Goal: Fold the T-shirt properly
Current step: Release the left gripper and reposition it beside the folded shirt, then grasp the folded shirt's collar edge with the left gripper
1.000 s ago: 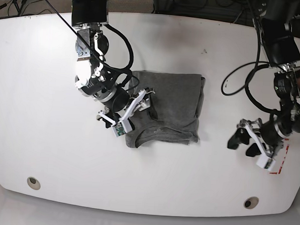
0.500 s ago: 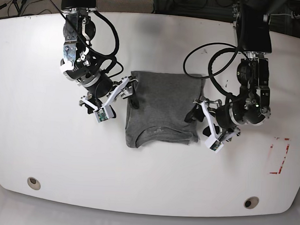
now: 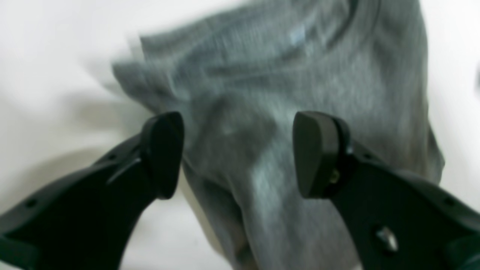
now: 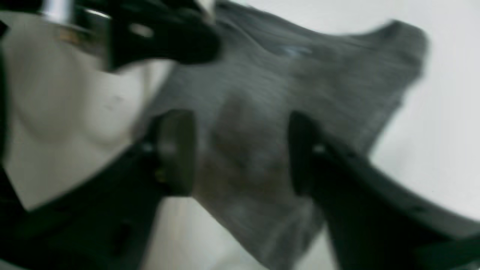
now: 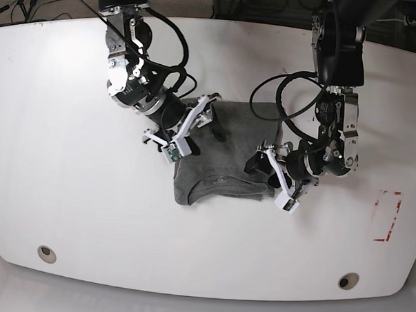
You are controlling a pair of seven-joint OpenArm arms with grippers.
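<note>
The grey T-shirt (image 5: 236, 147) lies folded into a rough square in the middle of the white table (image 5: 68, 191). My right gripper (image 5: 195, 131) is open above the shirt's upper left part. In the right wrist view its fingers (image 4: 176, 150) stand wide apart with grey cloth (image 4: 300, 75) between and behind them. My left gripper (image 5: 264, 174) is open at the shirt's lower right edge. In the left wrist view its fingers (image 3: 318, 153) straddle a bunched edge of the cloth (image 3: 300, 67), and the table shows to the left. Both wrist views are blurred.
A red tape mark (image 5: 386, 215) lies on the table at the right. Two round holes (image 5: 46, 253) (image 5: 348, 281) sit near the front edge. Black cables (image 5: 266, 96) loop from the arms over the shirt's back edge. More cables lie behind the table.
My left gripper has moved left and down onto the shirt's lower right edge. My right gripper has moved right, over the shirt's upper left part. The shirt lies much as before.
</note>
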